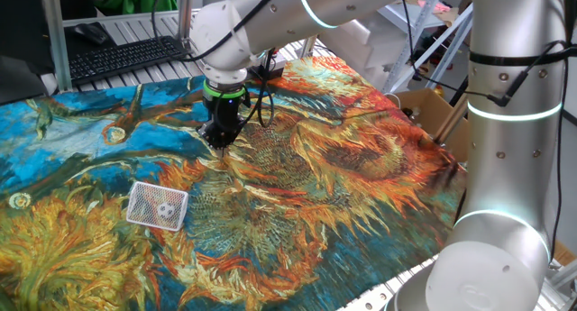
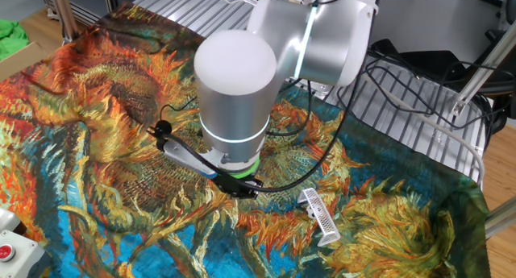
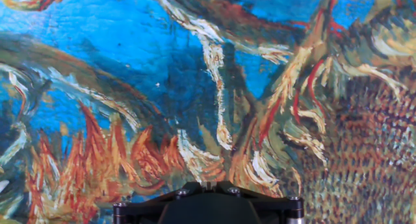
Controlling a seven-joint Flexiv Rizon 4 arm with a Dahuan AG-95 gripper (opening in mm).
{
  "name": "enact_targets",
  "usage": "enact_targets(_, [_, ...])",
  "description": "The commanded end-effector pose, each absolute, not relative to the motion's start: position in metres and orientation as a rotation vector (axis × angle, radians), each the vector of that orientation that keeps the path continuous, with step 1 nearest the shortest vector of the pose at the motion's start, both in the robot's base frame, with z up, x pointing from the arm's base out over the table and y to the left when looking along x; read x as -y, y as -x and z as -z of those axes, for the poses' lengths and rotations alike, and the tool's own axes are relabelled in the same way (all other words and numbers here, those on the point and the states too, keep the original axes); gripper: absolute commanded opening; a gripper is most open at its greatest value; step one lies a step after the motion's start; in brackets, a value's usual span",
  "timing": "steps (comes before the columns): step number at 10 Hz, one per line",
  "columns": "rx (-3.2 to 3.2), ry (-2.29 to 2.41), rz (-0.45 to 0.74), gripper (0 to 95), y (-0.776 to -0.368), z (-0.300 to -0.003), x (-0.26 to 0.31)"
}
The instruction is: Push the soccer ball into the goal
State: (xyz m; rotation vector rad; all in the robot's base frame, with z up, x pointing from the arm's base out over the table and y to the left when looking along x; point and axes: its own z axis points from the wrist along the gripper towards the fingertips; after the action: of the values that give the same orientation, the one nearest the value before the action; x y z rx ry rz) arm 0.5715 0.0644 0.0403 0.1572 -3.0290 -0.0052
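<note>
The goal (image 1: pixel 157 205), a small white mesh box, lies on the painted cloth at the front left. The soccer ball (image 1: pixel 167 207) shows as a tiny white ball with dark patches inside the netting. In the other fixed view the goal (image 2: pixel 320 214) lies right of the arm and the ball is partly hidden. My gripper (image 1: pixel 218 143) points down, its tip close to the cloth, up and to the right of the goal and apart from it. Its fingers look pressed together and empty. The hand view shows only the cloth and the gripper's black tip (image 3: pixel 207 184).
The sunflower-pattern cloth (image 1: pixel 343 167) covers the table. A keyboard (image 1: pixel 126 57) lies on the metal bench behind it. A cardboard box (image 1: pixel 433 113) stands past the right edge. A box with a red button (image 2: pixel 6 252) sits at the cloth's corner.
</note>
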Motion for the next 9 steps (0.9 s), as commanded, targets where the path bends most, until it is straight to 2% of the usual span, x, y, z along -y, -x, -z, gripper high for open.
enact_targets(1, [3.054, -0.146, 0.011, 0.0, -0.5700, -0.0412, -0.0635])
enact_targets(9, [3.152, -0.035, 0.001, 0.0, -0.5700, -0.0412, -0.0635])
